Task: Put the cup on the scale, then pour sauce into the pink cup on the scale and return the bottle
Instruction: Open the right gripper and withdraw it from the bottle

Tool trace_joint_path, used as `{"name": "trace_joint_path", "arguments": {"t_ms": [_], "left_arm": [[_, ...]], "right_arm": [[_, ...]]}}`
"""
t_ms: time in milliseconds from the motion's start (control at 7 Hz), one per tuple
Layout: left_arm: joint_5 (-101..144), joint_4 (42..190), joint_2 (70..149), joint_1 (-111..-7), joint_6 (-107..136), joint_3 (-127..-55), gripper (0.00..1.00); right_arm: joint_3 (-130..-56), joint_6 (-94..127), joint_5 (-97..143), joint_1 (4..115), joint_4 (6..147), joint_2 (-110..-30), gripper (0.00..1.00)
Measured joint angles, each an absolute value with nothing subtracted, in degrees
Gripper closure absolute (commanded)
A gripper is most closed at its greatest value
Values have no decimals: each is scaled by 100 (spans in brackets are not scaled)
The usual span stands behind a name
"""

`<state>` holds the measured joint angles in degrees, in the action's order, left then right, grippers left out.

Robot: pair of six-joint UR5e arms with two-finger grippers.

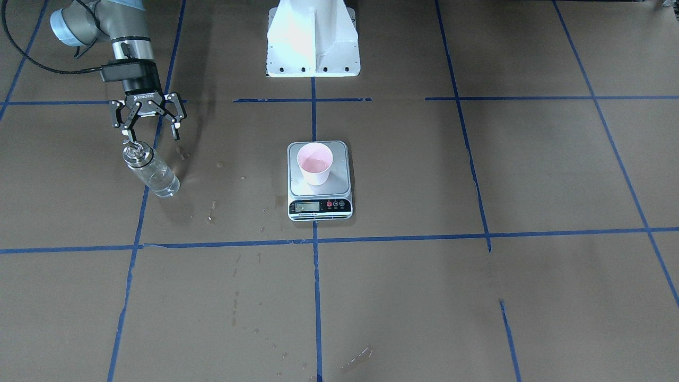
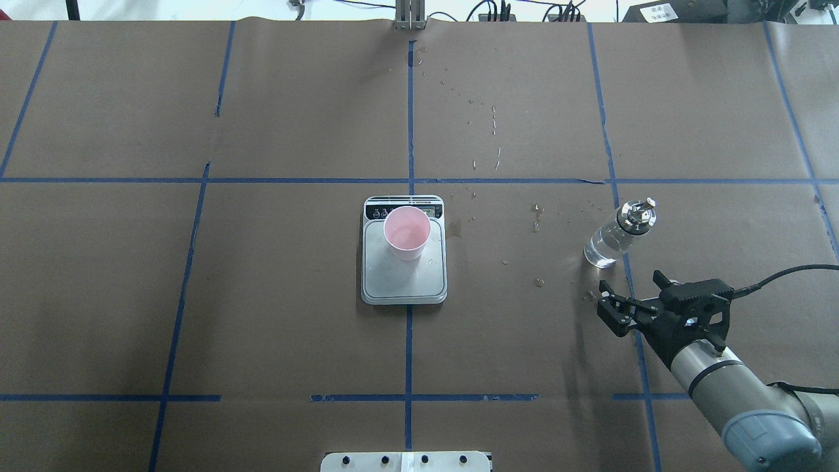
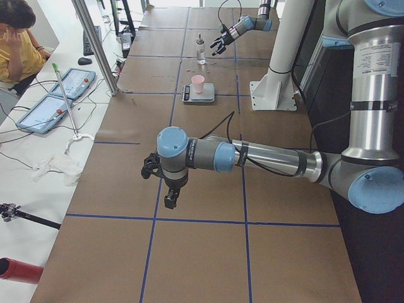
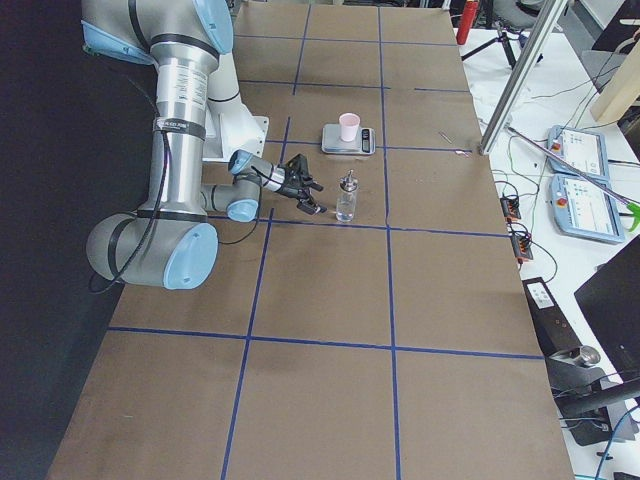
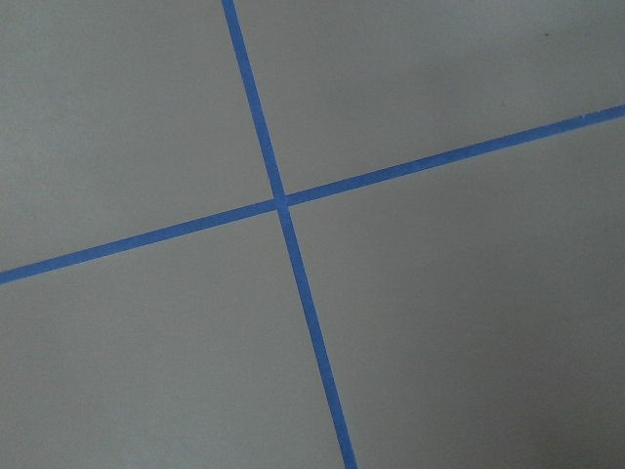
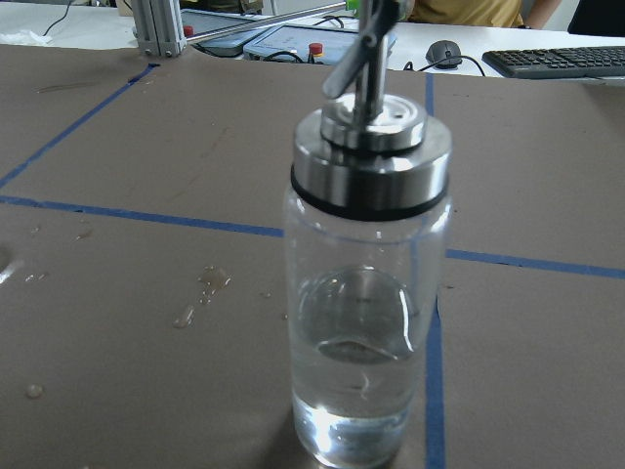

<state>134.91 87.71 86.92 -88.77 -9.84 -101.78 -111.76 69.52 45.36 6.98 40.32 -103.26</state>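
Note:
The pale pink cup (image 1: 315, 163) stands upright on the silver scale (image 1: 339, 183), toward its display end, and its bottom looks wet. It also shows in the overhead view (image 2: 407, 233) on the scale (image 2: 403, 282). The clear glass bottle (image 2: 613, 236) with metal cap and spout stands upright on the table at my right side, partly filled with clear sauce (image 6: 356, 391). My right gripper (image 2: 629, 282) is open and empty, a short way behind the bottle (image 1: 151, 172), apart from it. My left gripper (image 3: 158, 186) hangs over bare table far from the scale; I cannot tell its state.
Wet drops (image 2: 537, 210) spot the brown paper between scale and bottle. Blue tape lines (image 5: 283, 205) grid the table. The white robot base (image 1: 313, 42) stands behind the scale. An operator (image 3: 16, 44) sits beside the table's far side, with tablets (image 3: 69, 82).

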Motion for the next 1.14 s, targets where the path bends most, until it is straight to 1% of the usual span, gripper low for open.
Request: {"name": "trace_joint_path", "arguments": {"t_ms": [143,286,571,857,1143], "left_arm": [[13491,8771,8692,-8877,-984,-10178,0],[13491,8771,8695,-8877,-984,-10178,0],[13493,8772,8695,-8877,-984,-10184,0],[13499,8777,8694,-8877,-984,-10195,0],[13500,8789,8695,-8877,-984,-10184,0]], "right_arm": [[-11339,6814,4892,806,4016,-10623,0],[-11410,6500,5409,1169,4011,-10796,0],[-11426,5586,6702,2272,4006,-10957,0],[-11425,4417,8282,3649,3994,-11203,0],[-11352,3050,10458,5535,4108,-11296,0]]}}
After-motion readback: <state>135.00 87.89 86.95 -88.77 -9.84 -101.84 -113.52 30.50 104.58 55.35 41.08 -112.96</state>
